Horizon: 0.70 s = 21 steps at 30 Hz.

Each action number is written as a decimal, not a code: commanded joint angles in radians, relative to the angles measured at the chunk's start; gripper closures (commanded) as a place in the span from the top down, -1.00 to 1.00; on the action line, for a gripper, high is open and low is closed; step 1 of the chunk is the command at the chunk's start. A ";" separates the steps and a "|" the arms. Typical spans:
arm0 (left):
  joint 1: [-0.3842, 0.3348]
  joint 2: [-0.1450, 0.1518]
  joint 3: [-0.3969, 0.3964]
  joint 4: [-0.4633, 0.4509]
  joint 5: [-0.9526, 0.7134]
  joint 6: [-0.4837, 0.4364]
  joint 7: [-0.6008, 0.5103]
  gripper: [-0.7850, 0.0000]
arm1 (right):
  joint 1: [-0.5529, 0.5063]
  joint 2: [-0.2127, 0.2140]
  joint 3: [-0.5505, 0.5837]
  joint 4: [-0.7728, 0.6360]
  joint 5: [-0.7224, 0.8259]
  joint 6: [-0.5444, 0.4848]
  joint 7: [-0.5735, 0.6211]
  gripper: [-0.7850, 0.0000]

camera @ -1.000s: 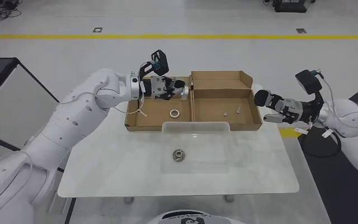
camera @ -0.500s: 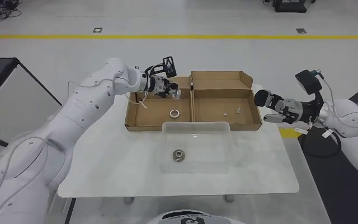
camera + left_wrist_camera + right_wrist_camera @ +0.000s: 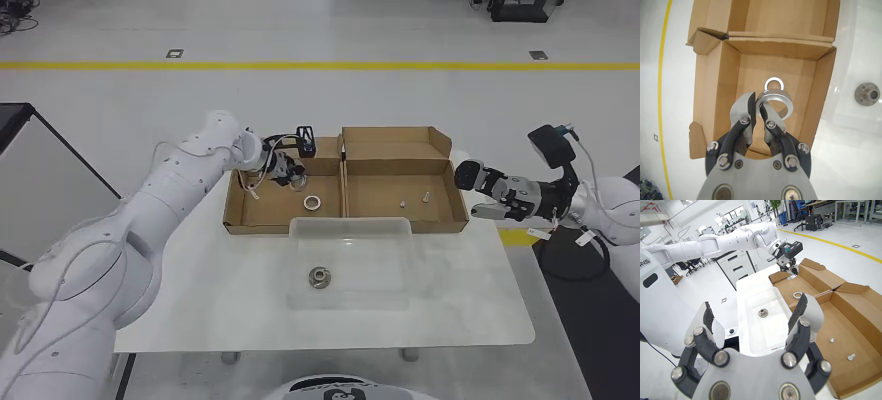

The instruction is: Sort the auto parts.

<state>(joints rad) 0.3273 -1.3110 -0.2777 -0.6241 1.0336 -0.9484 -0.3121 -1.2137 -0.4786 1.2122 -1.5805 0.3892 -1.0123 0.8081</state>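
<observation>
Gripping a bright metal collar (image 3: 776, 94) by its rim, the left gripper (image 3: 757, 106) hangs over the left cardboard box (image 3: 727, 91). A second metal ring (image 3: 782, 86) lies flat beneath it, with the box walls well apart on each side. The left wrist view resolves a threaded hole in the collar. The right gripper (image 3: 755, 301) gapes wide beside the right box (image 3: 848, 323), which holds a bolt (image 3: 851, 357) and a nut (image 3: 831, 340).

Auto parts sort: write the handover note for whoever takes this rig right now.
Left gripper: shut on a metal collar, held above the left box.
Right gripper: open, empty, beside the right box.
Done: a ring lies in the left box; a bolt and a nut in the right box.
Left: drop the collar, probably into the left box, then sort the flanged hub in the clear tray.
</observation>
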 commanded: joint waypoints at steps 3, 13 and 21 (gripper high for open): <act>0.003 -0.034 0.024 0.063 0.063 -0.006 0.033 -1.00 | 0.000 0.000 0.000 0.000 0.000 0.000 0.000 1.00; 0.017 -0.106 0.060 0.194 0.166 -0.006 0.096 -1.00 | 0.000 0.000 0.000 0.000 0.000 0.000 0.000 1.00; 0.025 -0.149 0.075 0.263 0.225 0.001 0.142 -0.90 | 0.000 0.000 0.000 0.000 0.000 0.000 0.000 1.00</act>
<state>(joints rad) 0.3507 -1.4558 -0.2048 -0.3687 1.2517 -0.9484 -0.1738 -1.2137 -0.4786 1.2122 -1.5805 0.3892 -1.0123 0.8081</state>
